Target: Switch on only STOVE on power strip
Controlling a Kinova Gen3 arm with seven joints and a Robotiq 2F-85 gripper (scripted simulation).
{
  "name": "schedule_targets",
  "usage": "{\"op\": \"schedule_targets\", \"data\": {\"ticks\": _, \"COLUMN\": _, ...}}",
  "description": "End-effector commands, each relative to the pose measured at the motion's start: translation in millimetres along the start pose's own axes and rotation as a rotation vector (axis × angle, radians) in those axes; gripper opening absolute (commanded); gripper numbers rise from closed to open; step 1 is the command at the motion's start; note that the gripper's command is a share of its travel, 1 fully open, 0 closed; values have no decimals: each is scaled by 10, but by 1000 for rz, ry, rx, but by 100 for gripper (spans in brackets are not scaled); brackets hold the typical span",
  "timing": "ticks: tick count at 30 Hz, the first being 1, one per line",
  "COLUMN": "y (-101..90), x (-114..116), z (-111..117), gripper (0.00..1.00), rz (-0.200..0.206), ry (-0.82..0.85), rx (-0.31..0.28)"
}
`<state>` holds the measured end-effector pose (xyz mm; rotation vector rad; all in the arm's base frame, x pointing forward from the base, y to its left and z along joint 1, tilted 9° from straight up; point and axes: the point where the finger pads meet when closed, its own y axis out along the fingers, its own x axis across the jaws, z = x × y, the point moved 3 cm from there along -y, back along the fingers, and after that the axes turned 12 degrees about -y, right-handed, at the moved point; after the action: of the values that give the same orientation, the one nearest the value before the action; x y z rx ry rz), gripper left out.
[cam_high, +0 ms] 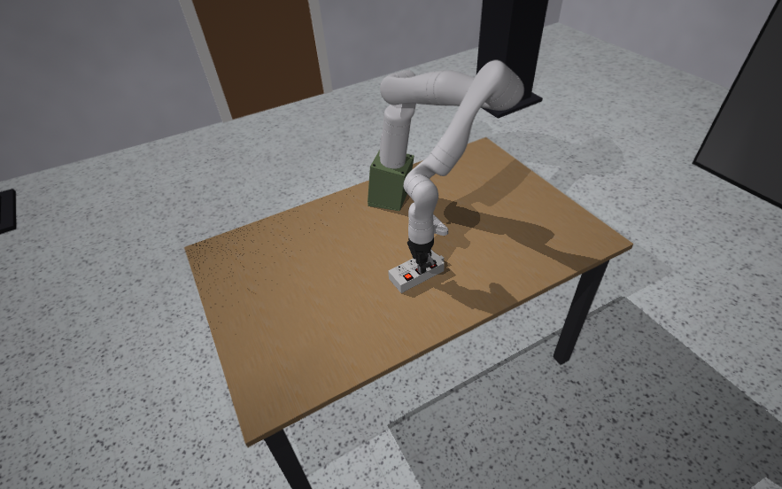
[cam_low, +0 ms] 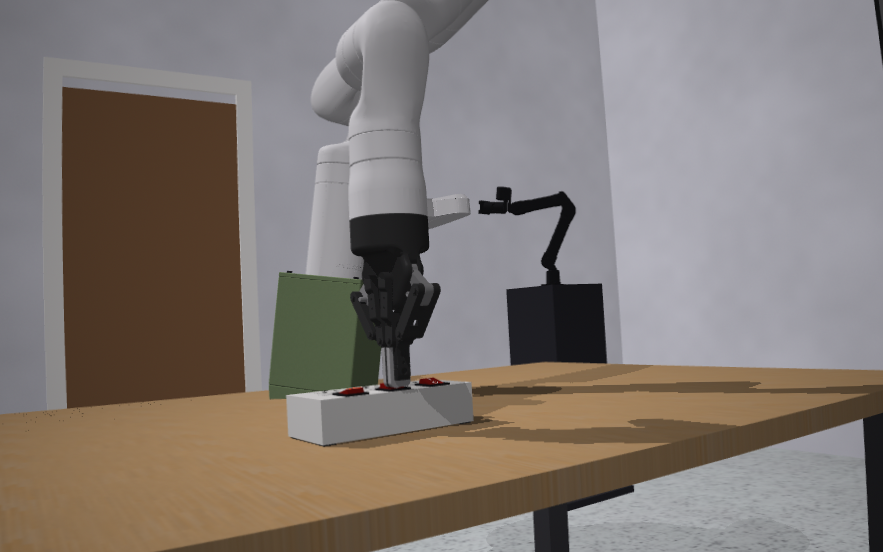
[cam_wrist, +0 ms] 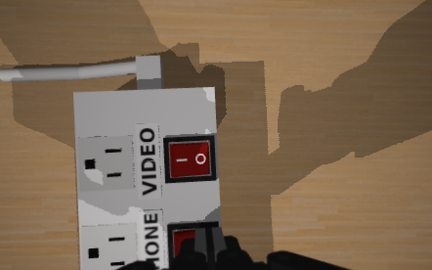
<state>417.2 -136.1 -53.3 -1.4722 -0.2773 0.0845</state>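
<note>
From the top view, the white arm is reaching down onto the grey power strip (cam_high: 416,274) lying flat near the middle of the wooden tabletop (cam_high: 297,340), one switch (cam_high: 407,276) glowing bright red. In the exterior view, the fingers (cam_low: 393,373) are pressed together, gripping nothing, their tips bearing on the middle switch (cam_low: 389,387). In the wrist view, the VIDEO switch (cam_wrist: 190,158) is showing dark, and the switch (cam_wrist: 184,240) under the fingers looks dim, so the press seems to be switching it off; next likely calls for lifting straight off.
</note>
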Motion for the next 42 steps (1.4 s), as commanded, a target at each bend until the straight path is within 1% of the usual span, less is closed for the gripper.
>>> {"op": "schedule_targets", "data": {"ticks": 1, "y": 1, "x": -8, "z": -2, "gripper": 0, "rz": 1, "ry": 1, "rx": 0}}
{"op": "schedule_targets", "data": {"ticks": 11, "y": -1, "x": -8, "z": -2, "gripper": 0, "rz": 1, "ry": 1, "rx": 0}}
{"op": "schedule_targets", "data": {"ticks": 17, "y": -40, "x": -8, "z": -2, "gripper": 0, "rz": 1, "ry": 1, "rx": 0}}
{"op": "schedule_targets", "data": {"ticks": 30, "y": -360, "x": -7, "z": -2, "gripper": 0, "rz": 1, "ry": 1, "rx": 0}}
{"op": "schedule_targets", "data": {"ticks": 42, "y": -384, "x": -7, "z": -2, "gripper": 0, "rz": 1, "ry": 1, "rx": 0}}
